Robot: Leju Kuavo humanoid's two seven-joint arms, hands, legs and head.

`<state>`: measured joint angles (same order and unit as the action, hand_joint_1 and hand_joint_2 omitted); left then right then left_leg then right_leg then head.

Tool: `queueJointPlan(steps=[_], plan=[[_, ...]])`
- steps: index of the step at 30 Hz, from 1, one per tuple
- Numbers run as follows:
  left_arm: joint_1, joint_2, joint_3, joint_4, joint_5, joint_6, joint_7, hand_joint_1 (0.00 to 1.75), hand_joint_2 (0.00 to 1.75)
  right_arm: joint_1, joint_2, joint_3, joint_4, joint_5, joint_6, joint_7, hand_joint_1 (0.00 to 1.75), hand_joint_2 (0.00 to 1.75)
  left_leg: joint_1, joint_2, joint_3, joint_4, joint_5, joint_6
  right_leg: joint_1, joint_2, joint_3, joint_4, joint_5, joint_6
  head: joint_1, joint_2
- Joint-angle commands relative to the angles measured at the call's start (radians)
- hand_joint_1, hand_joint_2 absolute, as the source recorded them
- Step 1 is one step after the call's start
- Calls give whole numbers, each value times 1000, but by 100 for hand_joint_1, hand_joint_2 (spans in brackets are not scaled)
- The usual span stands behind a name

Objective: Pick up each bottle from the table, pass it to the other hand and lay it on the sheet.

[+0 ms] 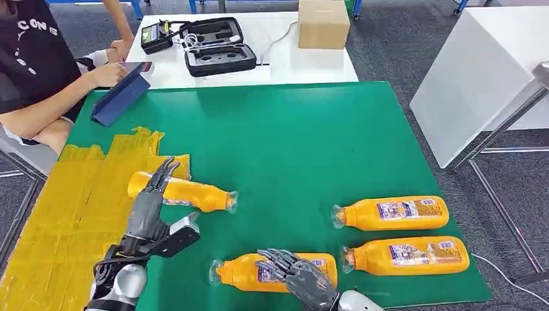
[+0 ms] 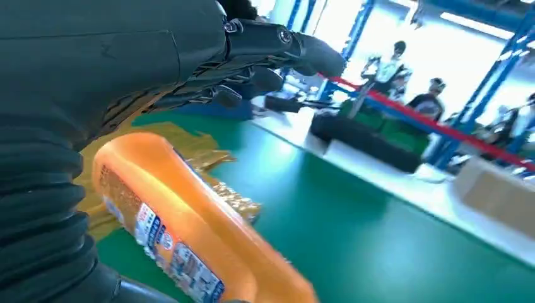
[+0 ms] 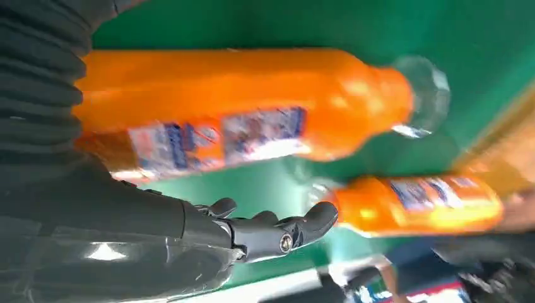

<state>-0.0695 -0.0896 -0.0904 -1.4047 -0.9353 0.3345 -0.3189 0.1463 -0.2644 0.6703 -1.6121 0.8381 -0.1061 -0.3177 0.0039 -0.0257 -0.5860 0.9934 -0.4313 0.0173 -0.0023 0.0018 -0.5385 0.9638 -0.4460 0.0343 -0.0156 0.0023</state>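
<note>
Lying on green mat (image 1: pixel 291 149), 4 orange bottles (image 1: pixel 395 214), labels blurred, unreadable

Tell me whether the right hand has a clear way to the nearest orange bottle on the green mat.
Probably yes: the right hand hovers open right over that bottle, with nothing between them.

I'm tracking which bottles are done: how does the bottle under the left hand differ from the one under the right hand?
The bottle by the left hand lies with its base on the yellow sheet, tilted, cap toward the mat's middle; the bottle under the right hand lies wholly on the green mat, nearly level, cap pointing toward the sheet. The first shows little label in the head view; the second shows a blue-and-white one. Both are orange, clear-capped, on their sides.
</note>
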Motion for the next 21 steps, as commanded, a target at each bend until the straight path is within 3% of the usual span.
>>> queueJointPlan(steps=[1, 4, 10, 21], plan=[[92, -6, -46, -158, 18, 2, 9, 0, 175, -28, -43, 69, 86, 193, -87, 237, 0, 175, 0, 4, 4, 0, -2, 0, 0, 2, 4, -2, -1, 0, 0, 0], [117, -7, -33, -176, 13, 4, 17, 0, 175, -61, -8, 83, 120, 264, -81, 282, 0, 175, 0, 7, 6, -2, -3, -1, 0, 5, 5, -3, 0, -1, 0, 0], [133, -3, -23, -186, 15, 15, 14, 0, 175, -48, -86, 74, 95, 284, -45, 345, 0, 175, 0, 2, 4, -1, -1, 0, 0, 0, 4, -2, -1, 0, 0, 0], [143, 0, -39, -192, 21, 18, 21, 0, 175, -73, -57, 42, 177, 276, 19, 409, 0, 175, 0, 3, 7, -2, -2, 0, 0, 1, 7, -3, -1, 0, 0, 0]])
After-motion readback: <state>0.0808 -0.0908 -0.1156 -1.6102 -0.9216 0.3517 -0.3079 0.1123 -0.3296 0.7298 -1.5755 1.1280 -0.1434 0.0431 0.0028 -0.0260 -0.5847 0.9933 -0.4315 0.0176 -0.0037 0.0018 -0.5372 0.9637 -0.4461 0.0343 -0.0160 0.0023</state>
